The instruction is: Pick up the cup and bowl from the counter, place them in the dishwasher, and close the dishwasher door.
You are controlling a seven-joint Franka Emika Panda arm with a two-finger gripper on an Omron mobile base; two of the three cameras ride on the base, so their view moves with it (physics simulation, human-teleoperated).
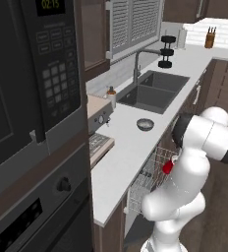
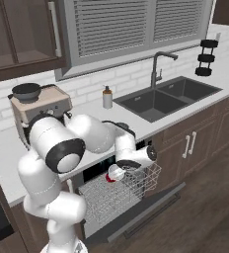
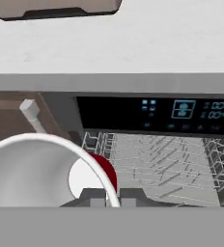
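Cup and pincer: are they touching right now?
Touching. In the hand view the pincer is shut on the white rim of the red cup, one fingertip either side, above the dishwasher rack.

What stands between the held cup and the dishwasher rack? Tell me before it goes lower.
Nothing visible does. The gripper is shut on the rim of the red cup, which hangs just above the pulled-out wire rack. The dishwasher door lies open below, and the rack under the cup looks bare.
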